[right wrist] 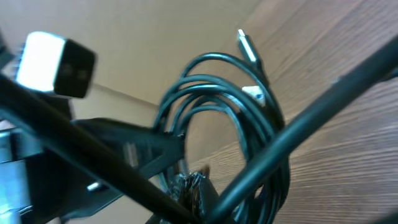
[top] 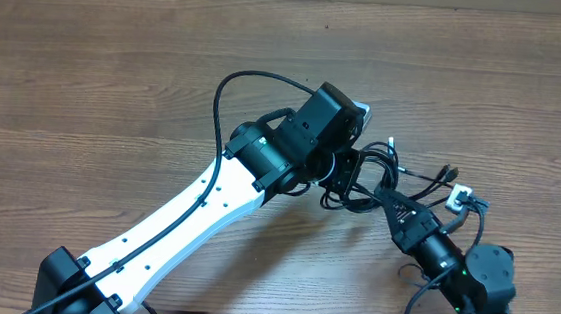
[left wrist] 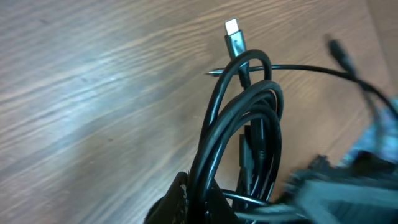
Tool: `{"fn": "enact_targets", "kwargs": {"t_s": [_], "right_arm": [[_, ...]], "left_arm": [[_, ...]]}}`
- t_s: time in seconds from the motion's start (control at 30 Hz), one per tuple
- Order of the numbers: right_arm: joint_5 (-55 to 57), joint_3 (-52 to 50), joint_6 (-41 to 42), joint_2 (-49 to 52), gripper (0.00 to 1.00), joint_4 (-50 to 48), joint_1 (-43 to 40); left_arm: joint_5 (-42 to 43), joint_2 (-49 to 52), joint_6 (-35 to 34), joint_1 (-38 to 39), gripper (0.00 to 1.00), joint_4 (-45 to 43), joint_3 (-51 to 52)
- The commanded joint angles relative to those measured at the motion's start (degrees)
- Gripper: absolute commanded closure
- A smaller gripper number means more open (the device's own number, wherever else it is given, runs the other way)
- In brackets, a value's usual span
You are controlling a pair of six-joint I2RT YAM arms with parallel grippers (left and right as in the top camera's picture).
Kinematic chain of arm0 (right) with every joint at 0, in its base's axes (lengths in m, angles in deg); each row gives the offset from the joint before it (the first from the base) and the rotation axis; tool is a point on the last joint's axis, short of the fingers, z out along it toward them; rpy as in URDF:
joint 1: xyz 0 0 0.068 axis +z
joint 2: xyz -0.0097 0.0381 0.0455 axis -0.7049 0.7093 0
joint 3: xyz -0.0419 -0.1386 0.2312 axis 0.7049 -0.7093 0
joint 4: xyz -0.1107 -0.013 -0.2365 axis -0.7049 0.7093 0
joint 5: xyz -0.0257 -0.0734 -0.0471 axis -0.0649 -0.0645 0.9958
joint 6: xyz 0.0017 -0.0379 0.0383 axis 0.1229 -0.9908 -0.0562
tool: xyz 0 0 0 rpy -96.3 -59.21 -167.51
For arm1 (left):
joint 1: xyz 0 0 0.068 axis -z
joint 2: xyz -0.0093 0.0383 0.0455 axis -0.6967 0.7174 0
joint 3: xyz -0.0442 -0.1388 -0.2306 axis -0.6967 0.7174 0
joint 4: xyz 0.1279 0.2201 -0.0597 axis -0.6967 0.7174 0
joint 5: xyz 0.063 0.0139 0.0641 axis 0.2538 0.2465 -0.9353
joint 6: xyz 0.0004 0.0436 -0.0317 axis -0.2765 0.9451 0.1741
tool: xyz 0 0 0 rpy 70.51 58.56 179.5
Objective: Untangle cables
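Cables [top: 390, 172]: black coiled bundle. Left arm [top: 196, 206] stretched diagonally, left hand [top: 345, 180] clamped on them; right hand [top: 398, 202] adjacent, grip indiscernible. Wood-grain table [top: 87, 72] beneath.

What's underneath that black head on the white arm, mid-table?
Looped black cables with a silver plug, above the wooden table. From overhead the head covers where the loops end, so that part cannot be seen.

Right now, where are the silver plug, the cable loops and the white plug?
silver plug [left wrist: 234, 37], left wrist view, its metal tip.
cable loops [left wrist: 264, 92], left wrist view, top bend of coil.
white plug [top: 458, 199], overhead view, its white body.
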Motion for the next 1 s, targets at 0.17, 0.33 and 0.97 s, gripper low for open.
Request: {"fn": "enact_targets", "kwargs": {"t_s": [0.17,0.33,0.97], "right_arm": [[7.1,1.5,-2.7,12.8,0.96,-9.0,6.4],[7.8,1.6,-0.4,22.1,0.96,-13.5,6.8],[4.9,9.1,-0.5,24.6,0.46,-9.9,6.7]], "left_arm": [[10.0,-1.8,-2.7,-0.1,0.96,-0.7,-1.2],[11.5,-1.8,-4.2,-0.1,0.96,-0.7,-1.2],[15.9,-1.8,-13.2,-12.5,0.96,-0.5,-1.2]]}}
